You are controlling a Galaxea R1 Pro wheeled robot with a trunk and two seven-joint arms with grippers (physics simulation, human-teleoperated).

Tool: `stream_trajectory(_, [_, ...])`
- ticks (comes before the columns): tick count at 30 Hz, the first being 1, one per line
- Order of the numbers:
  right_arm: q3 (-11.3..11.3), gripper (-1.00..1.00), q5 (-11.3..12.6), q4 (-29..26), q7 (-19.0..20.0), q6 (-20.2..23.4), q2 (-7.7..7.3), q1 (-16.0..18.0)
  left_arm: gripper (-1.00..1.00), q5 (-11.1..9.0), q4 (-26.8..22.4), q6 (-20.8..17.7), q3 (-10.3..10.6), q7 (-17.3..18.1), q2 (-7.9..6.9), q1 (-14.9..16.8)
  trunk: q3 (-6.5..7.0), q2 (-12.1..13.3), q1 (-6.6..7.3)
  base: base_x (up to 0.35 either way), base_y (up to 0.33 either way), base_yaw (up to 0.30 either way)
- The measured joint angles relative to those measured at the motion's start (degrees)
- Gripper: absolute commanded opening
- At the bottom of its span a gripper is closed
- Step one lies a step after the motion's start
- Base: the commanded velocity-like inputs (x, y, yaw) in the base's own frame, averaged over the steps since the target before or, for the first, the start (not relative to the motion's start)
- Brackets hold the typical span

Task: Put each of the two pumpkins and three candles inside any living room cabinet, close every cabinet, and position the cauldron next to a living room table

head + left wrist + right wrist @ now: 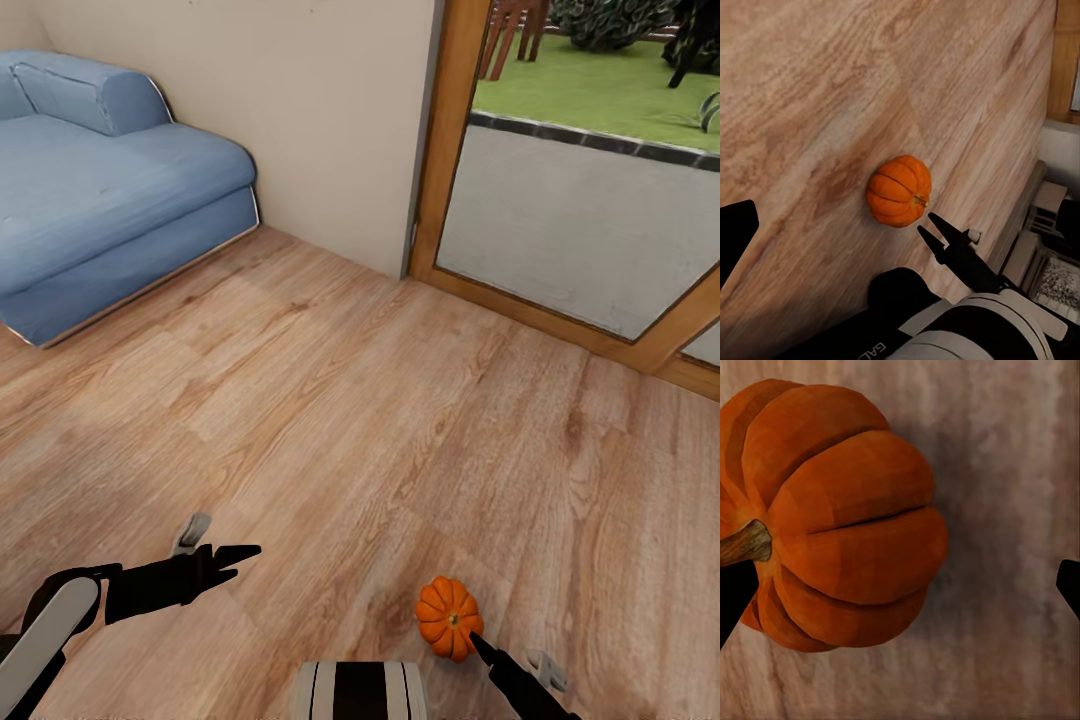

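Note:
One orange ribbed pumpkin point(447, 615) lies on the wooden floor close in front of me, stem turned toward my right arm. My right gripper point(482, 645) is down at the pumpkin's near side, open. In the right wrist view the pumpkin point(847, 517) sits off to the left, beyond the spread fingers, close to one fingertip point(733, 596) and well apart from the other. The left wrist view shows the pumpkin point(898, 190) with the right gripper point(928, 225) just short of its stem side. My left gripper point(238, 560) hovers over bare floor well left of the pumpkin, open and holding nothing.
A blue sofa point(100, 190) stands at the far left against the beige wall point(300, 110). A wooden-framed glass door point(445, 150) at the right looks out on paving and grass. Wood floor point(350, 400) stretches between them.

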State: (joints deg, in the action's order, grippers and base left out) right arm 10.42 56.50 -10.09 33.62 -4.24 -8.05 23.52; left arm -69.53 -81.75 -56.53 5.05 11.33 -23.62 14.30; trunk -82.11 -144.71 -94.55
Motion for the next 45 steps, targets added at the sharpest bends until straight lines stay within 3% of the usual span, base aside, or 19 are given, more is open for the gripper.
stream_trajectory(12, [0.0, 1.0, 0.0, 0.0, 0.0, 0.0, 0.03, 0.0, 1.0, 0.0, 0.0, 0.0, 0.01, 0.01, 0.01, 0.0, -1.77, -0.11, -0.21, 0.0, 0.0, 0.0])
stream_trajectory(30, [0.0, 1.0, 0.0, -0.03, 0.09, -0.08, 0.08, 0.01, 1.0, 0.04, 0.01, 0.0, 0.12, -0.16, 0.01, 0.0, -1.78, -0.11, -0.2, 0.024, 0.0, 0.0])
stream_trajectory(45, [-0.01, 1.0, 0.03, -0.82, 3.55, -0.07, 0.08, 0.04, 1.0, 0.06, 0.0, 0.0, 0.19, -0.18, 0.04, 0.0, -1.78, -0.11, -0.2, 0.001, 0.0, 0.0])
